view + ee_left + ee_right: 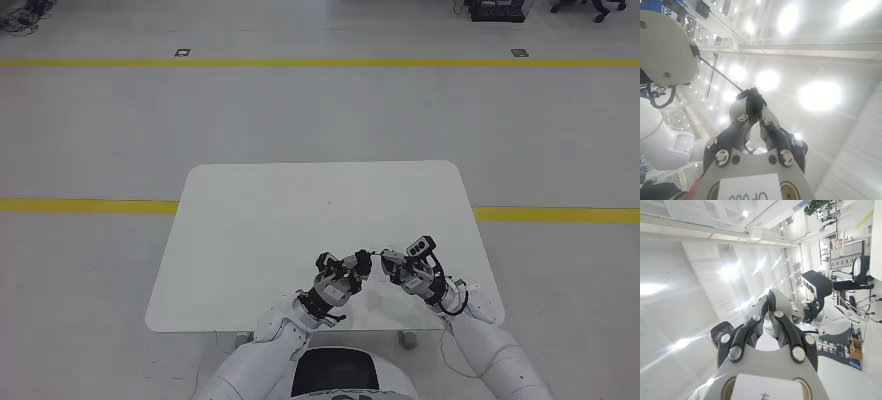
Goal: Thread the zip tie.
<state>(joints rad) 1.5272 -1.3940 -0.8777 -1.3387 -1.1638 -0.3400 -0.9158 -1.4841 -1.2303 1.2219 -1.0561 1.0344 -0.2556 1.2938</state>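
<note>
Zip tie (721, 74) spanning gap between left gripper (753, 96) and right gripper (769, 299)

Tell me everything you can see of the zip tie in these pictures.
The zip tie is a thin black strap, plastic by its look. It runs straight through the air between the two grippers, above the white table. The left gripper is shut on one end; the right gripper pinches the other. Whether it is threaded I cannot tell.
</note>
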